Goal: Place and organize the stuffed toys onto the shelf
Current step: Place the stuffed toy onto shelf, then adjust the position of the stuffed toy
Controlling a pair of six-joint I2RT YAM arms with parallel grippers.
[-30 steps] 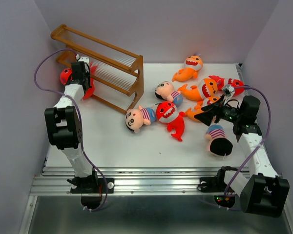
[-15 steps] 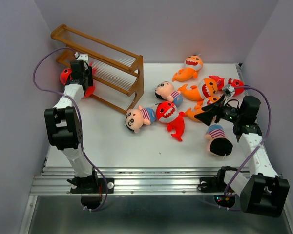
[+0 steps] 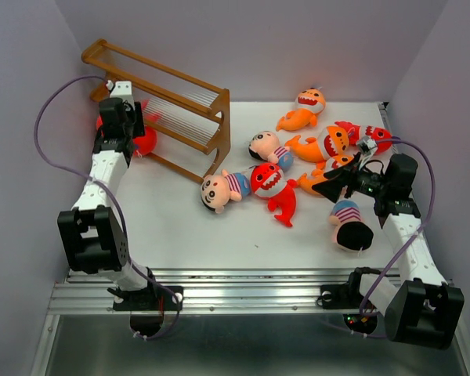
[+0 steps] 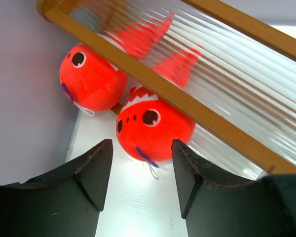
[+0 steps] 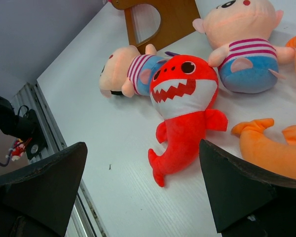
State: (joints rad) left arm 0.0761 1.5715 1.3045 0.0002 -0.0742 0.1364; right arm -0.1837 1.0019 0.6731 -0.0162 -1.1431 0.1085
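two red sharks [image 4: 155,128] sit, apparently, low on the shelf [image 4: 187,106]; left gripper [image 4: 140,148] and right gripper [image 5: 143,148] gape empty.

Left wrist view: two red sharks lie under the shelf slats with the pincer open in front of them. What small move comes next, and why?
Probably lower the left pincer back toward the red sharks at the shelf. Its jaws stand open and touch neither the nearer red shark nor the farther red shark, both tucked beneath the slats, so neither seems gripped yet.
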